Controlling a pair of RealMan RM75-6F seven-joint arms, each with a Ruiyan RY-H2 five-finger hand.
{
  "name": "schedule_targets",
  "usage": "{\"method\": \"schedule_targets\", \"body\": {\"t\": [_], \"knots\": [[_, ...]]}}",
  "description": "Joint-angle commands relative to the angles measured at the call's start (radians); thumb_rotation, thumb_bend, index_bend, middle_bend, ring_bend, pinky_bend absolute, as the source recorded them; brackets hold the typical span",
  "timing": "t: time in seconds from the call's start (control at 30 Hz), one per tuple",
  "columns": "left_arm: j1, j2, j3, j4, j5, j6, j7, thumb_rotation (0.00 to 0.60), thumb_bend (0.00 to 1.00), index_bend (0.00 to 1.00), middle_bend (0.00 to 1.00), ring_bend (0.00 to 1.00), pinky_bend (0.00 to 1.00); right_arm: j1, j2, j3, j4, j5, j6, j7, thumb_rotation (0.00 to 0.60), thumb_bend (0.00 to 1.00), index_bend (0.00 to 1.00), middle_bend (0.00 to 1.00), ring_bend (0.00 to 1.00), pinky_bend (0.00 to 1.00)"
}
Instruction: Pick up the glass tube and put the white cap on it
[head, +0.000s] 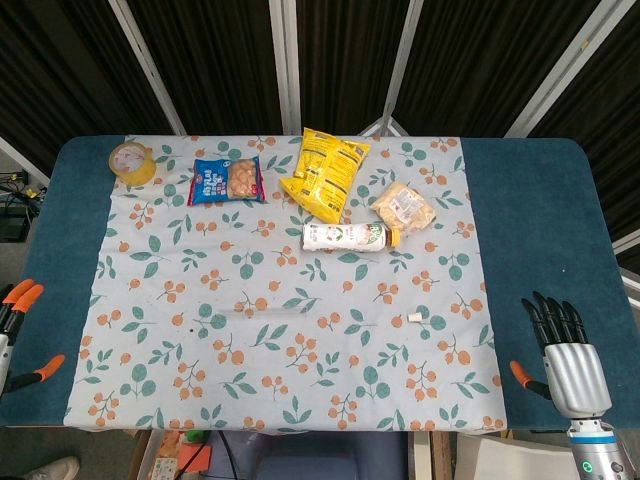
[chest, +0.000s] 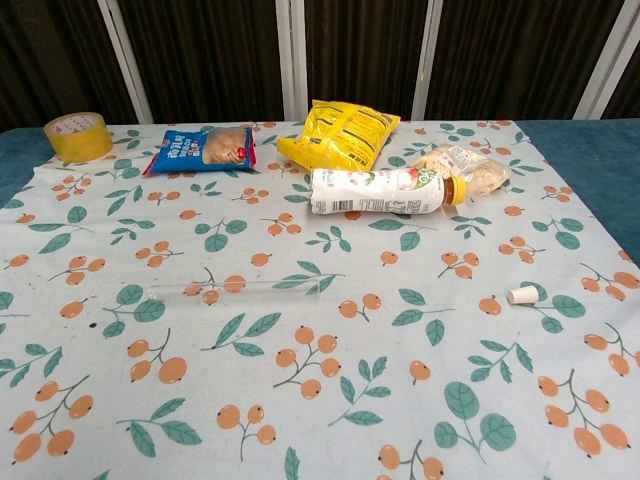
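Observation:
The clear glass tube (chest: 240, 288) lies flat on the floral cloth, left of centre; in the head view the tube (head: 268, 309) is only a faint streak. The small white cap (chest: 522, 294) lies on its side to the tube's right, also seen as the cap (head: 416, 319) from above. My right hand (head: 565, 345) hovers over the blue table edge at the near right, fingers stretched out and empty, well right of the cap. My left hand (head: 15, 325) shows partly at the left edge, its orange-tipped fingers apart and holding nothing. Neither hand appears in the chest view.
Along the far side lie a yellow tape roll (head: 132, 160), a blue snack bag (head: 227, 180), a yellow chip bag (head: 325, 173), a clear bag of snacks (head: 405, 208) and a white bottle (head: 345, 236) on its side. The floral cloth (head: 200, 400) covers the table's middle.

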Motion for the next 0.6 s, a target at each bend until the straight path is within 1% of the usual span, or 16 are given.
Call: {"method": "schedule_targets", "body": {"t": [0.03,0.6], "knots": [[0.0,0.001,-0.001,-0.002,-0.003,0.0,-0.003,0.6,0.12,0.1,0.04,0.0,0.0,0.001,-0.002,0.0,0.002,-0.002,0.0,-0.001,0.6,0.27,0.0,0.0,0.0,0.0],[0.001,0.006,-0.001,-0.001,-0.012,-0.008,-0.006,0.6,0.12,0.1,0.04,0.0,0.0,0.006,-0.009,-0.001,-0.006,-0.004,-0.007,-0.007,0.6,0.27,0.0,0.0,0.0,0.0]]}}
